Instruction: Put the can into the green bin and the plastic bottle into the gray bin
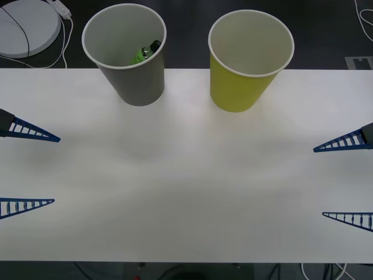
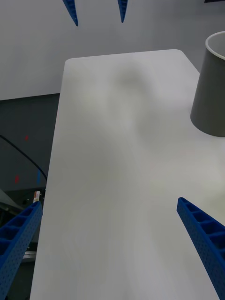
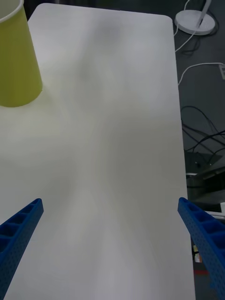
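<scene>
The gray bin (image 1: 127, 55) stands upright at the far edge of the desk (image 1: 186, 192), ahead of the left end effector (image 1: 52, 170) and well apart from it; inside it the plastic bottle (image 1: 145, 53) lies tilted against the wall, black cap uppermost, its green liquid showing below the white rim. Just beside it, toward the right end effector (image 1: 319, 182), stands the green bin (image 1: 247, 61), also upright; what can be seen of its pale inside holds nothing, though the bottom is hidden. The two bins are near each other but not touching. The desk is white with rounded corners, and it lies bare between the two end effectors. Beyond its far edge is a dark floor with a round white base (image 1: 26, 26) and white cables (image 1: 64, 41) ahead of the left end effector. Both end effectors hover over the desk's side edges, each with its blue ribbed fingers spread wide apart and holding nothing, facing each other across the open middle of the desk, well short of the bins.
</scene>
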Tool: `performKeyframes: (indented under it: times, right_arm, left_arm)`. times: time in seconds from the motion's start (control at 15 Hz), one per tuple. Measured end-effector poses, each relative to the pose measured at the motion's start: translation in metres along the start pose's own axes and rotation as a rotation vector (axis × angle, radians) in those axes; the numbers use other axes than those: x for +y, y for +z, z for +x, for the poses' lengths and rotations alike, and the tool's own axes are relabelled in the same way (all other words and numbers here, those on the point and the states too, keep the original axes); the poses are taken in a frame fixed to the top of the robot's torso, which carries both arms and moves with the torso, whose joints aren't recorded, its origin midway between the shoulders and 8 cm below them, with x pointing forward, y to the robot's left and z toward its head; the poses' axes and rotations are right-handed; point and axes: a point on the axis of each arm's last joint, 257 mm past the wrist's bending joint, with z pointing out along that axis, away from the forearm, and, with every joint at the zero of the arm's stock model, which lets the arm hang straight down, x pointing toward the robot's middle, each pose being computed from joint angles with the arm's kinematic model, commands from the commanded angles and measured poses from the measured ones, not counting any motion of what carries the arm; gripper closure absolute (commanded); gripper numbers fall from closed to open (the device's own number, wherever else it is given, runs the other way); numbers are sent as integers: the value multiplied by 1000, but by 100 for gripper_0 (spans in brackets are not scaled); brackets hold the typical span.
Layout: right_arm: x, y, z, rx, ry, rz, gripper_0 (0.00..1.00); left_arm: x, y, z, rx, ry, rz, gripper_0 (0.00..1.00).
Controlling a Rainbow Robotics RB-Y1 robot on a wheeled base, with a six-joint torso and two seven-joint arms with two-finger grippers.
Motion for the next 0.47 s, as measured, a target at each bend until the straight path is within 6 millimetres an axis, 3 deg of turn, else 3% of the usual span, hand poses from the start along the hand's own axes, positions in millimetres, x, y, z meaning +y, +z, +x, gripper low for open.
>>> performKeyframes:
  times: [0.47]
  right_arm:
    - [0, 0, 0, 0, 0, 0, 0]
  left_arm:
    - [-4, 0, -2, -10, -2, 12, 0]
